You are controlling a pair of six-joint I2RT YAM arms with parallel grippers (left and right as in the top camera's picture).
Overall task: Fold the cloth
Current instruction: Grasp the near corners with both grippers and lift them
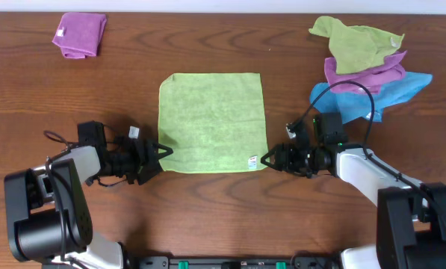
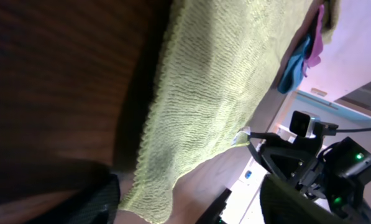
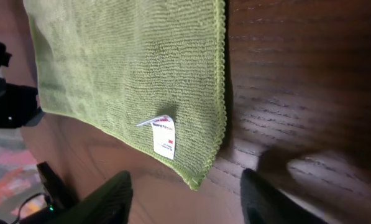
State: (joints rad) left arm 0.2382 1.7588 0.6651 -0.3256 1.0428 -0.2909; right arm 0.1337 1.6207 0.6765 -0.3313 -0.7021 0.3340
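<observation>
1. the cloth (image 1: 211, 122) is lying flat and unfolded in the middle of the table (image 1: 208, 45), with its white tag (image 3: 163, 135) sitting at the near corner on the robot's right.
2. the right gripper (image 1: 265, 159) is sitting low at that tagged corner, its fingers spreading wide to either side of it and holding nothing.
3. the left gripper (image 1: 163, 155) is facing the other near corner, also looking spread and empty.
4. judging by this, the grasping step is only beginning, and no fold is made yet.
5. the next move is calling for both grippers pinching their corners against the wood, then lifting together and carrying the near edge evenly over to the far edge.
6. a purple cloth (image 1: 81, 33) and a pile of cloths (image 1: 364, 63) are lying well apart near the far corners.
</observation>
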